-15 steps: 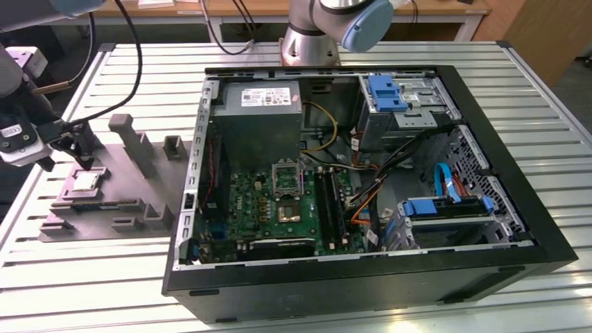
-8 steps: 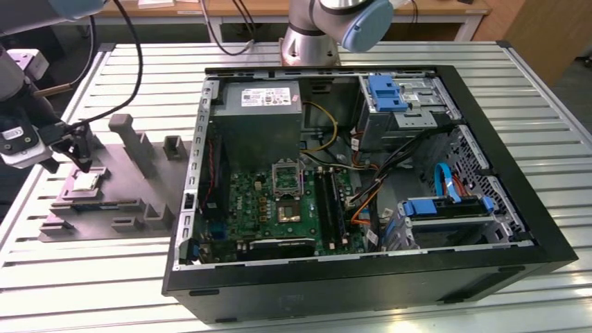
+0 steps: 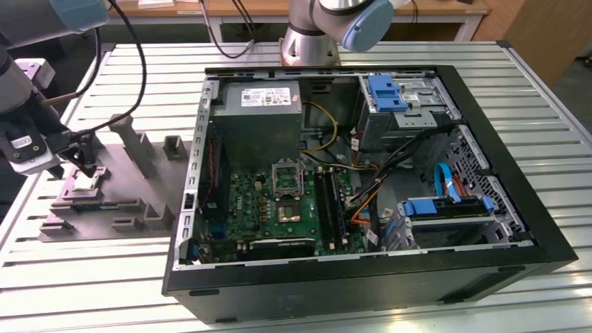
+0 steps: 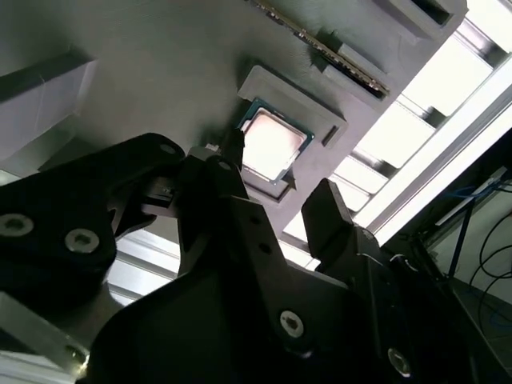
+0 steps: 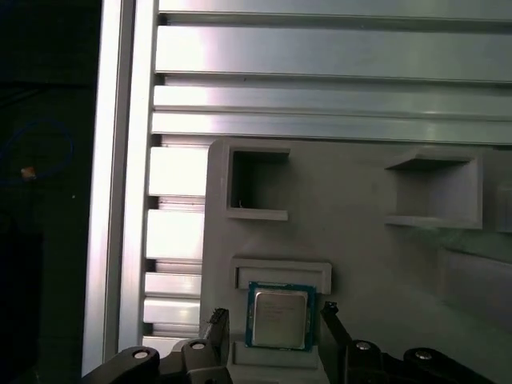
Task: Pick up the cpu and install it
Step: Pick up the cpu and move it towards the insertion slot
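1. The arm (image 3: 19,90) is at the exterior view's left. Its gripper (image 3: 83,168) is low over the grey fixture (image 3: 125,187).
2. The cpu (image 3: 88,182) lies flat in a shallow square pocket of the fixture. Its pale metal face is up and its greenish rim is visible.
3. First wrist view: the cpu (image 5: 278,317) sits between the two dark fingers (image 5: 218,326), one on each side. There is a visible gap on both sides, so nothing is gripped.
4. Second wrist view: same reading. The gripper (image 4: 278,170) straddles the cpu (image 4: 272,146) with the fingers (image 4: 220,180) spread apart and released. The chip rests in its pocket and is not lifted.
5. The fixture is a flat grey plate with raised blocks and open pockets. It lies on the slotted aluminium surface (image 3: 93,291).
6. The open black computer case (image 3: 370,295) lies on the same surface at the exterior view's right, just beside the fixture.
7. Inside the case is the green motherboard (image 3: 263,211). Its metal-framed socket (image 3: 285,173) is well apart from the cpu.
8. Black cables run from the arm across the surface near the fixture.
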